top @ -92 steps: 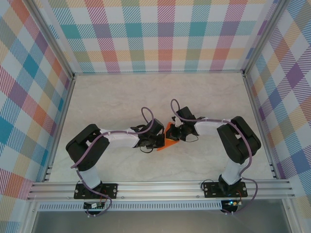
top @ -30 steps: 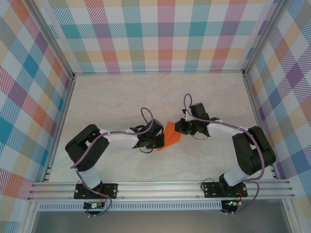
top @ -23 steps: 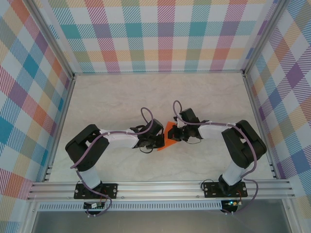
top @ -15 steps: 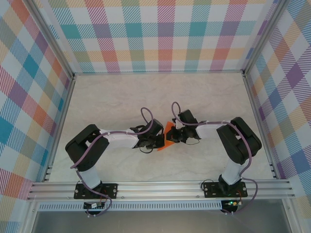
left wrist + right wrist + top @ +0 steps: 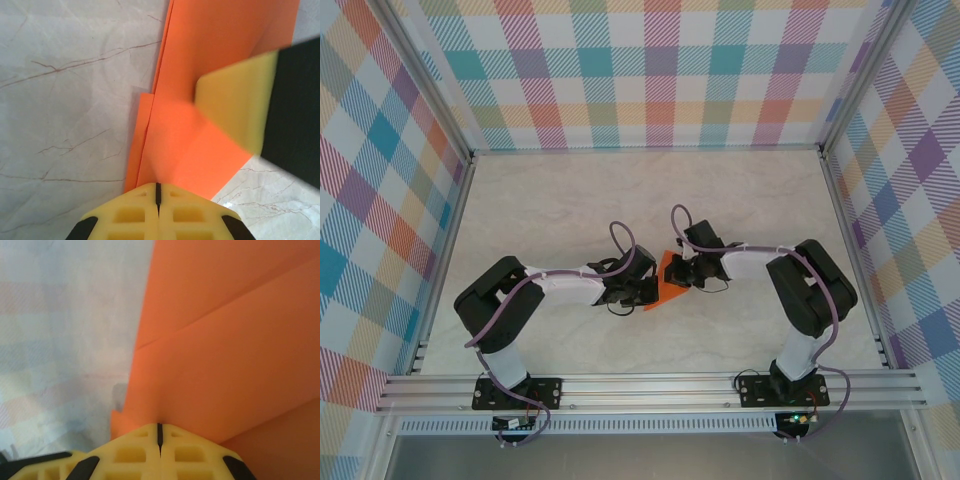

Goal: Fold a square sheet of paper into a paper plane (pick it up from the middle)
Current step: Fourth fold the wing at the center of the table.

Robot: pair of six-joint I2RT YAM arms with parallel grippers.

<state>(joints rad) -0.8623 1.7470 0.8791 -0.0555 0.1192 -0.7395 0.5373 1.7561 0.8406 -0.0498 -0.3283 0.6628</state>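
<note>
Pinching the orange paper (image 5: 669, 283) between our two arms, near the middle of the marbled table (image 5: 550, 200).
We have the left gripper (image 5: 651, 291) closed, its yellow fingertips (image 5: 145, 210) meeting on one edge of the partly folded sheet, whose layered flaps and a crease spread away from them. Our right gripper (image 5: 680, 277) is clamped shut on the opposite side, with the paper running into its closed tips in the right wrist view. One of its pads (image 5: 235, 107) lies over the sheet.
</note>
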